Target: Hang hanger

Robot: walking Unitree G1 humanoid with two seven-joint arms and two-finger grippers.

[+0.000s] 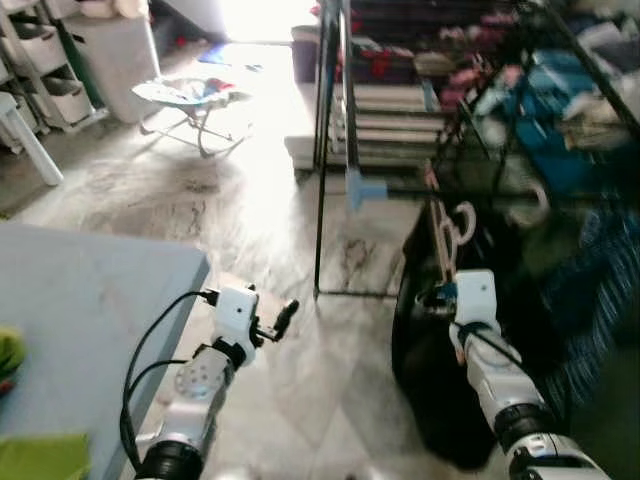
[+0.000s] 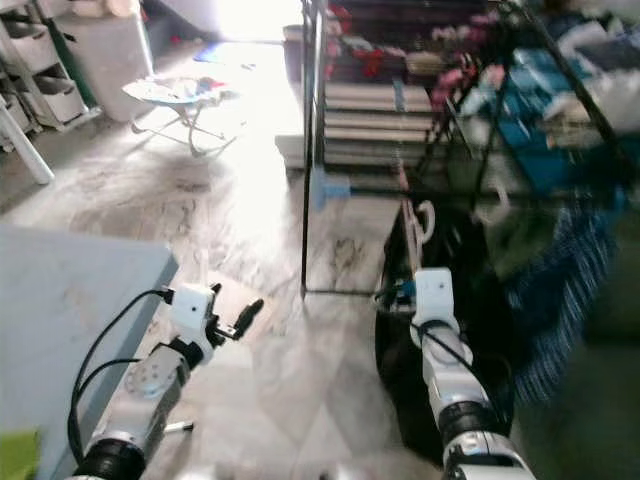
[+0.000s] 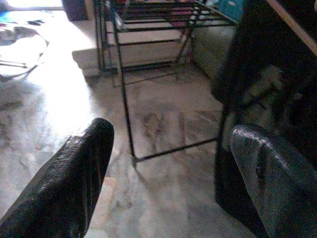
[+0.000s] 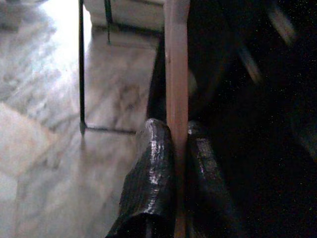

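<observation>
right gripper (image 4: 176, 148): closest thing in the right wrist view, both black fingers squeezed tight on the plastic bar of the hanger (image 4: 177, 64), no gap left either side of the bar.
hanger: held up in front of the robot on its right side, white hook (image 1: 463, 222) on top sitting right around the level of the dark rail (image 1: 470, 190) of the drying rack (image 1: 333, 150). it's blurry there so can't say if the hook is over the rail yet or just beside it.
black garment (image 1: 430, 350): draped on the hanger, hangs down almost to the floor right beside the right arm.
how it'll handle: my guess, the plastic is stiff and light, won't bend. the cloth is the floppy part and adds most of the weight, so it'll probably swing if moved fast. smooth plastic could slip a bit in rubbery fingers.
where to hold: the bar near the hook, like it is now, seems fine. keeps the hook steerable.
left gripper (image 3: 168, 168): spread wide, nothing in it, hovering over the marble floor (image 1: 250, 200) next to the blue-grey table (image 1: 90, 320).
further out: a baby bouncer (image 1: 190, 95) and white shelves (image 1: 50, 70) at the back.
</observation>
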